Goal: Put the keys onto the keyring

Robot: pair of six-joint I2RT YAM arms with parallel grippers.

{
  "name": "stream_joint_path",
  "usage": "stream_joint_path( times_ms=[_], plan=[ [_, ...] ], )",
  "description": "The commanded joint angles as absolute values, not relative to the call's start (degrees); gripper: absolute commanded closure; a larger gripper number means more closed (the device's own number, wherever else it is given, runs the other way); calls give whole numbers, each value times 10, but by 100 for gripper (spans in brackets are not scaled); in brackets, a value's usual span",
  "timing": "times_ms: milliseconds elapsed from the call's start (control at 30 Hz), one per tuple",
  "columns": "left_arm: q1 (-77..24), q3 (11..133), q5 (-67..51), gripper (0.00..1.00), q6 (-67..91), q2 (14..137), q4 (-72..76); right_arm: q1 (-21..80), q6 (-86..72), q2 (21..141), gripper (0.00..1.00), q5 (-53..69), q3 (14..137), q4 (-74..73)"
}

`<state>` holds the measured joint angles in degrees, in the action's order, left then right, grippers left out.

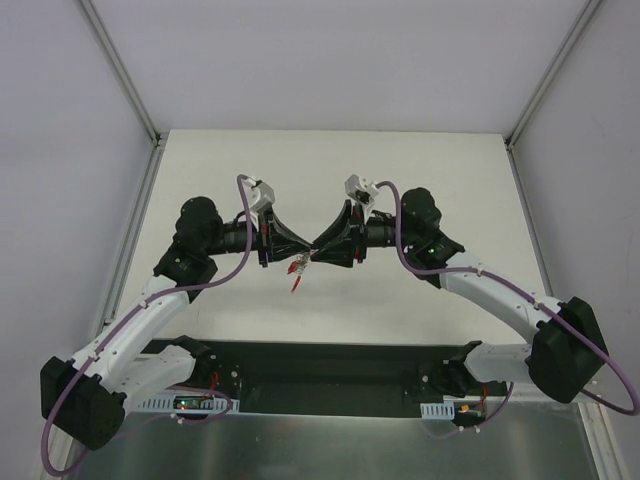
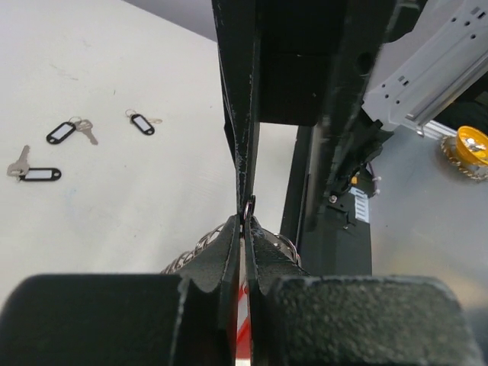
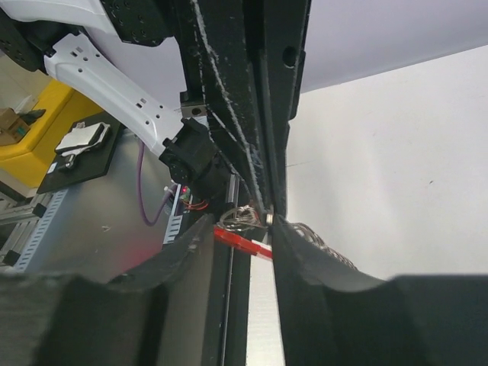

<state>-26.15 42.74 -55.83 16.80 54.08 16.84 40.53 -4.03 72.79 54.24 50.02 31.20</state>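
Above the table's middle my two grippers meet tip to tip. My left gripper (image 1: 306, 253) (image 2: 246, 221) is shut on the keyring (image 1: 299, 266), whose grey beaded metal (image 2: 191, 255) bulges out on both sides of the fingers. My right gripper (image 1: 326, 250) (image 3: 242, 225) stands open around the same keyring (image 3: 320, 245). A red-and-white strip (image 3: 242, 241) crosses its gap; I cannot tell whether this is the ring's red side or a key tag. Three keys with black-rimmed tags (image 2: 61, 132) (image 2: 142, 123) (image 2: 34, 174) lie apart on the white table in the left wrist view.
White walls and metal frame posts (image 1: 125, 85) enclose the white table (image 1: 330, 170) on three sides. A black base plate (image 1: 330, 365) carrying both arm mounts runs along the near edge.
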Motion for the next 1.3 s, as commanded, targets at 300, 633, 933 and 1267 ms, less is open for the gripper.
stream_joint_path(
  times_ms=[300,633,933,1267],
  plan=[
    [-273,467,-474,100,-76,520,-26,374,83,643,15,413,534,114],
    [-307,504,-403,100,-200,565,-136,368,147,563,4,247,532,-55],
    [-366,484,-356,100,-275,577,-136,367,86,464,4,55,443,24],
    [-424,464,-288,100,-378,570,-136,367,26,458,4,-192,460,11]
  ],
)
